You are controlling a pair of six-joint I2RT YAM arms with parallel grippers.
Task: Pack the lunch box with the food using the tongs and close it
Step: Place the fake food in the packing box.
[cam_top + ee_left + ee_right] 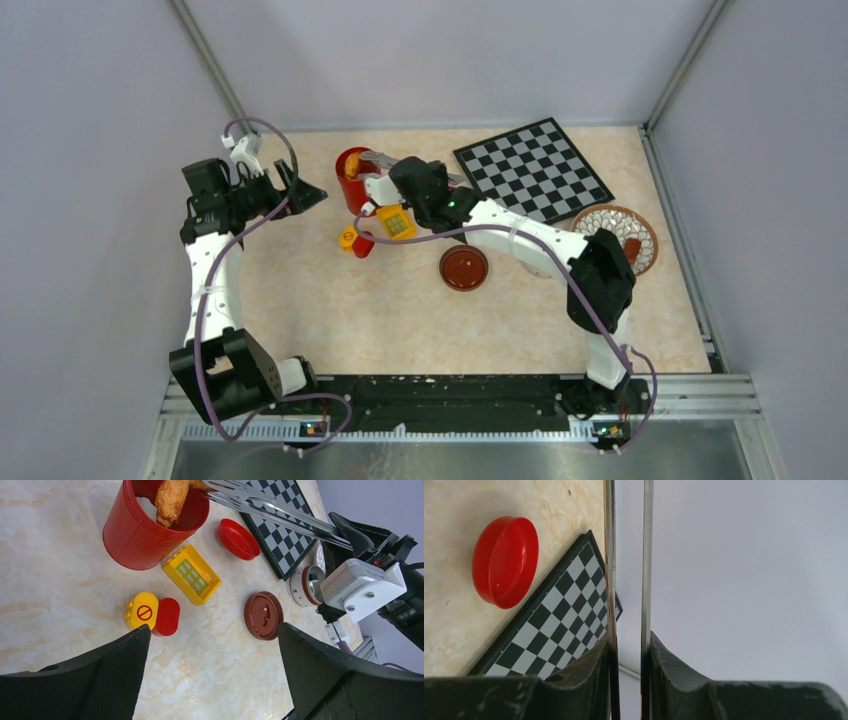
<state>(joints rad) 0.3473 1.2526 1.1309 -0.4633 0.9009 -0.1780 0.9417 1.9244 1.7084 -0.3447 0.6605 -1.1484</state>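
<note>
My right gripper (629, 645) is shut on the tongs (610, 555), squeezing their two thin silver arms. In the left wrist view the tongs (280, 515) reach over the chessboard, and their tips pinch an orange-brown fried piece of food (172, 500) at the mouth of a tall red cup (145, 535). From above, that piece (352, 165) shows inside the cup (350, 185). The lunch box (306, 582), steel-walled with a reddish rim, peeks out behind the right wrist. My left gripper (214, 627) hangs open over bare table, left of the cup (305, 193).
A brown-red round lid (464, 267) lies mid-table. Near the cup are a yellow window block (192, 574), a yellow block (141, 611) and a red block (167, 616). A red bowl (504, 562) sits beside the chessboard (533, 170). A patterned plate (640, 262) holding a fried piece stands right.
</note>
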